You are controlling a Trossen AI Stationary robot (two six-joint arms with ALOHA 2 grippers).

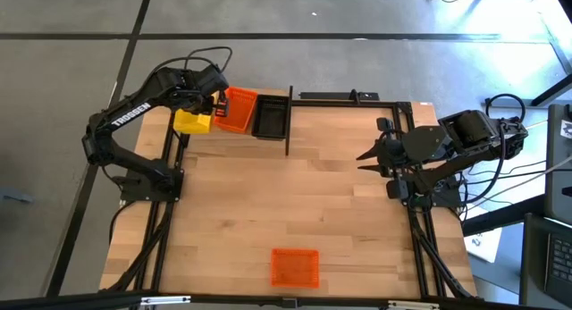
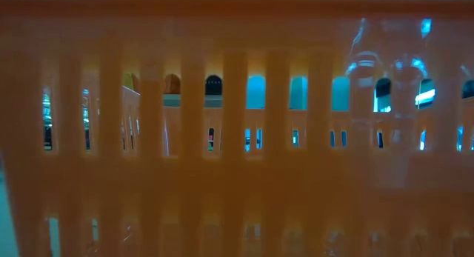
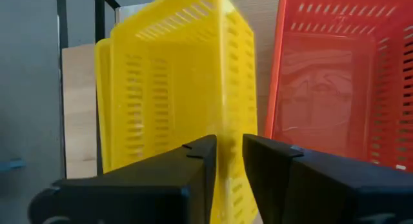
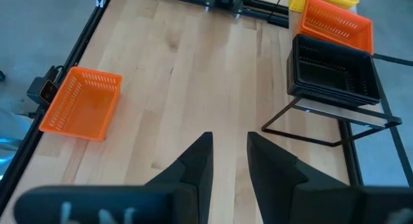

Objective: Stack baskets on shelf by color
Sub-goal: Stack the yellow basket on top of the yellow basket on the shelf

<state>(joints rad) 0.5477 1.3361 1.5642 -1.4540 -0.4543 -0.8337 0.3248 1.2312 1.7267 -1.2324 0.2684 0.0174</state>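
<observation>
You are nearing the end: the left gripper [image 3: 226, 161], jaws slightly apart around the yellow baskets [image 1: 192, 121] on the shelf [image 1: 288, 122], is letting go, while one orange basket [image 1: 294, 267] is waiting on the desk [image 1: 295, 198], well apart from the empty, parted right gripper [image 4: 229, 161].

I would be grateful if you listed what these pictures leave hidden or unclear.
- Low view: an orange plastic mesh basket against the lens hides the table and both arms.
- High view: the left gripper covers part of the yellow mesh baskets; their count is unclear.
- Black mesh baskets: how many are stacked is unclear.
</observation>
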